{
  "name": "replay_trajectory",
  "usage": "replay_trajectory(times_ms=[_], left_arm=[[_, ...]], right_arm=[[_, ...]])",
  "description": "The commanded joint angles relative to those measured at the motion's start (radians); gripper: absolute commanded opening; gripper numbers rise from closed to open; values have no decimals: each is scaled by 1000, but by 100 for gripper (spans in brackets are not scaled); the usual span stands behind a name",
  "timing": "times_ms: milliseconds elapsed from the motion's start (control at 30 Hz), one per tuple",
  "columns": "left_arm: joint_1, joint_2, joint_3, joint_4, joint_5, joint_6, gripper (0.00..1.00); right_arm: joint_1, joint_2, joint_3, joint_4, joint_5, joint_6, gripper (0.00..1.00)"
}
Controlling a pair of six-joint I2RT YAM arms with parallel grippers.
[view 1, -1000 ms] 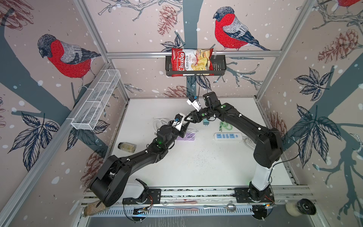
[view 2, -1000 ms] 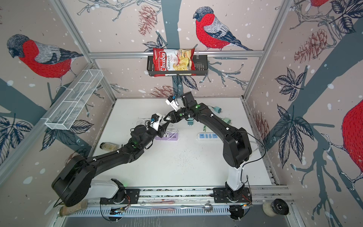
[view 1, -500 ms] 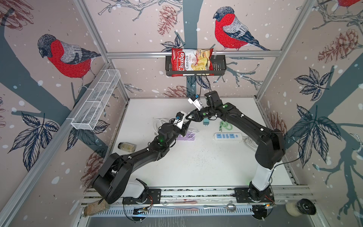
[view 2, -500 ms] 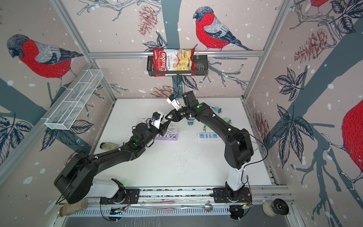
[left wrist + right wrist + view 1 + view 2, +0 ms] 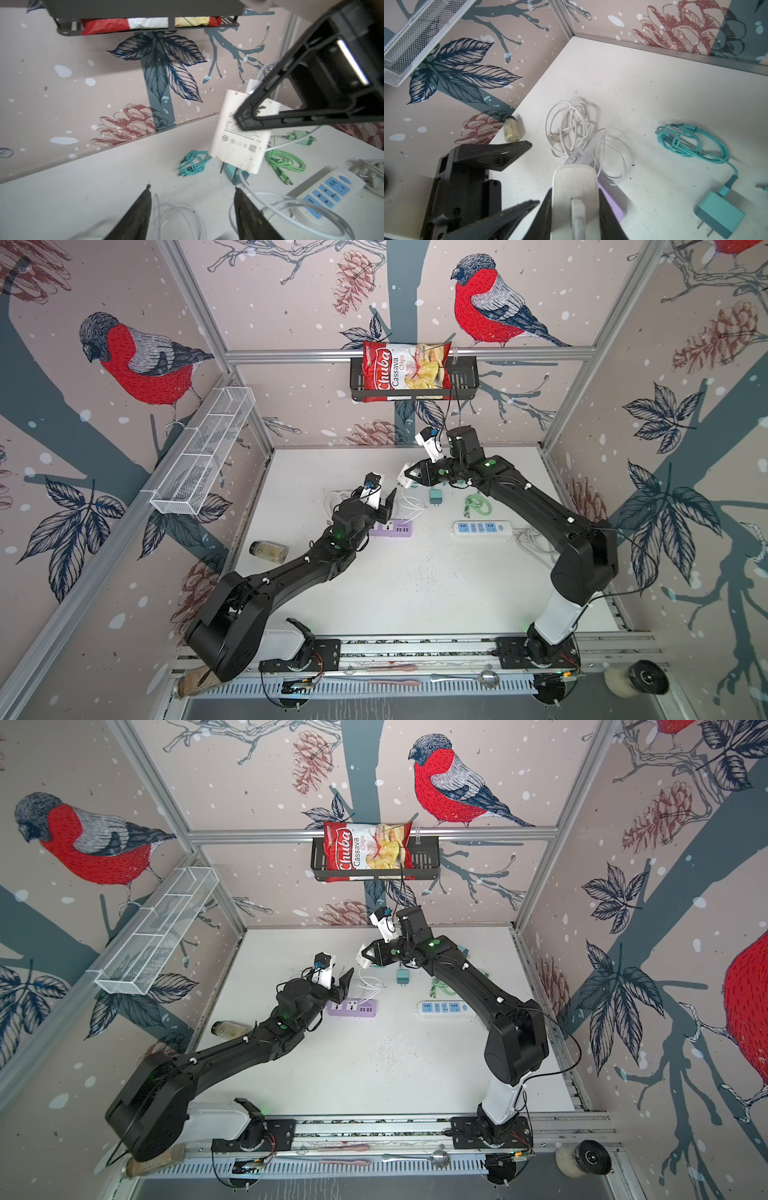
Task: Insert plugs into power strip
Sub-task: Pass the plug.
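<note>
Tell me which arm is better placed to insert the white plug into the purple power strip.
Right: the right gripper is shut on the white plug near the purple power strip; the left gripper is open and empty.

Open tabletop (image 5: 419, 589) toward the front, coiled white cable (image 5: 564, 130), purple power strip (image 5: 395, 528) crowding the back

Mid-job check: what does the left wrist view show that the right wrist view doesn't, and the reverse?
Only left wrist: the white power strip, the mint green cable and the mint green plug. Only right wrist: the small bottle, an edge of the purple power strip and the mesh basket. Both: the white plug clamped between the fingers of the right gripper, the open left gripper and the teal cable.
</note>
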Motion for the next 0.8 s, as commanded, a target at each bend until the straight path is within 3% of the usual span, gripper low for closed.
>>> replay_trajectory(times_ms=[0, 233, 767], left_arm=[[3, -29, -7, -45, -114, -18, 64], [7, -90, -30, -115, -269, -49, 67], [94, -259, -128, -239, -317, -162, 72]], right_arm=[[9, 10, -25, 32, 42, 6, 1], [69, 52, -54, 0, 199, -21, 0], [165, 86, -158, -4, 435, -201, 0]])
